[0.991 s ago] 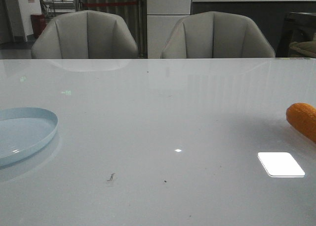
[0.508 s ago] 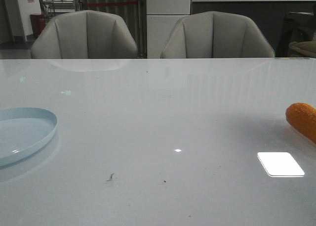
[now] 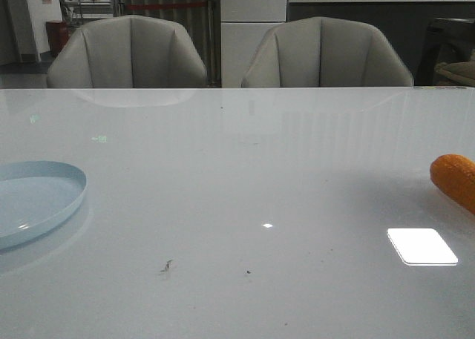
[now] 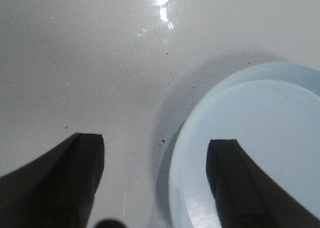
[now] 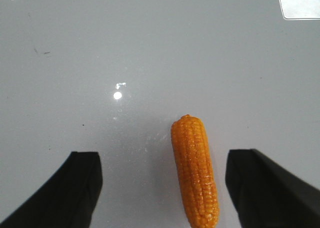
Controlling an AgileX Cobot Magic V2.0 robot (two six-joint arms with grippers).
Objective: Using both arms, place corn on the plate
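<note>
The orange-yellow corn (image 3: 454,179) lies on the white table at the far right edge of the front view, partly cut off. In the right wrist view the corn (image 5: 196,171) lies flat between the open fingers, nearer one of them; my right gripper (image 5: 162,160) is open above it, not touching. The pale blue plate (image 3: 33,202) sits at the far left of the front view. In the left wrist view the plate (image 4: 250,143) lies under one finger; my left gripper (image 4: 155,148) is open and empty over its rim. Neither gripper shows in the front view.
The white glossy table (image 3: 237,176) carries a flat white square piece near the corn and small dark specks (image 3: 166,265). Two grey chairs (image 3: 128,53) stand behind the far edge.
</note>
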